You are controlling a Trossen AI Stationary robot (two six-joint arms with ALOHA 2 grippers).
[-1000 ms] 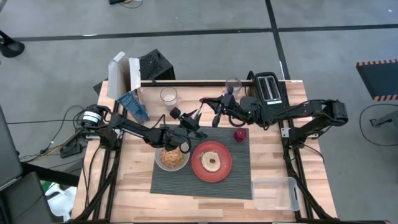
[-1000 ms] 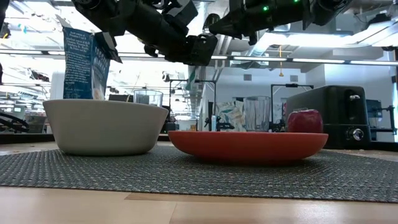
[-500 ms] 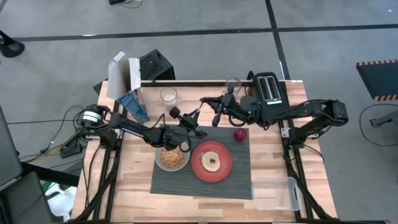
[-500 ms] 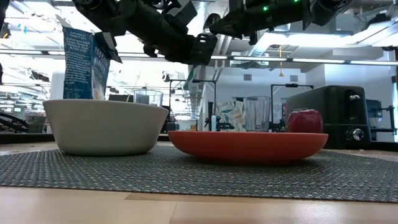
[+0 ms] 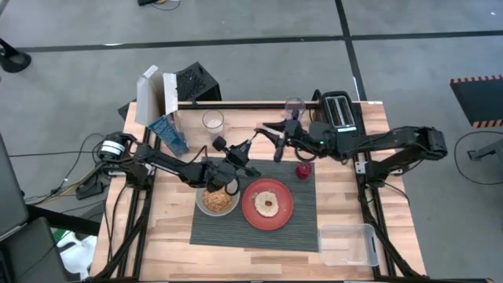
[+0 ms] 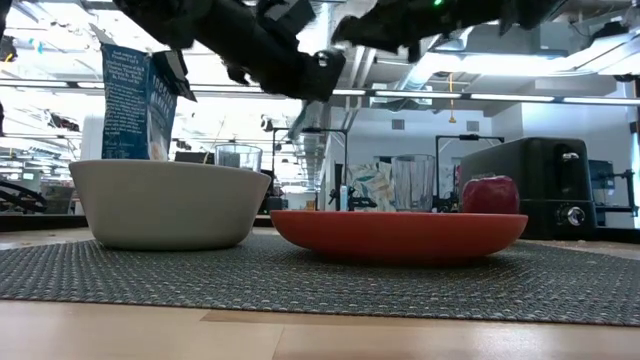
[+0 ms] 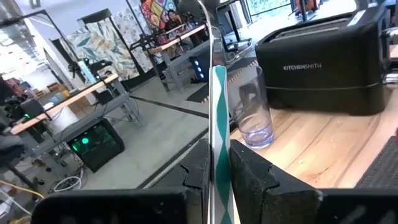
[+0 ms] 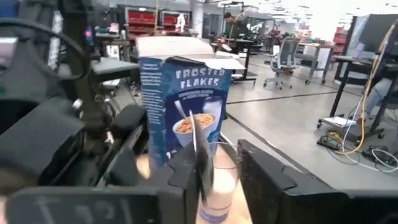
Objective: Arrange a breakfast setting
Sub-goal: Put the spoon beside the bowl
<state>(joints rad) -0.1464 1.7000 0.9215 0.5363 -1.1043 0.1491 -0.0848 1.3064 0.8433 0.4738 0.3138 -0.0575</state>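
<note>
The dark grey ribbed placemat (image 5: 251, 232) lies mid-table. On it rest the pale grey bowl (image 5: 216, 199) with cereal, the red-orange plate (image 5: 267, 204) with a ring-shaped bun, and a small red round item (image 5: 302, 169) at the mat's far right corner. My left gripper (image 5: 244, 151) is above the bowl's far side, shut on the thin metal spoon (image 7: 214, 93). My right gripper (image 5: 269, 141) is open, raised just right of it. The spoon's free end also shows in front of its fingers in the right wrist view (image 8: 198, 146). My left gripper pinches the spoon between its two fingers (image 7: 249, 171). The spoon is seen edge-on and sticks out ahead of the fingertips (image 7: 216, 134); which part lies between them is hidden by the fingers. The spoon is lifted clear of the table.
A black toaster (image 5: 339, 114) and two clear glasses (image 5: 213, 122) (image 5: 294, 106) stand along the far edge. A blue cereal box (image 5: 167, 132) with open white flaps is at the far left. A clear plastic tub (image 5: 346, 240) is at the near right.
My right gripper has opened but barely moved. My left gripper has kept its hold on the spoon and has shifted slightly toward the left.
</note>
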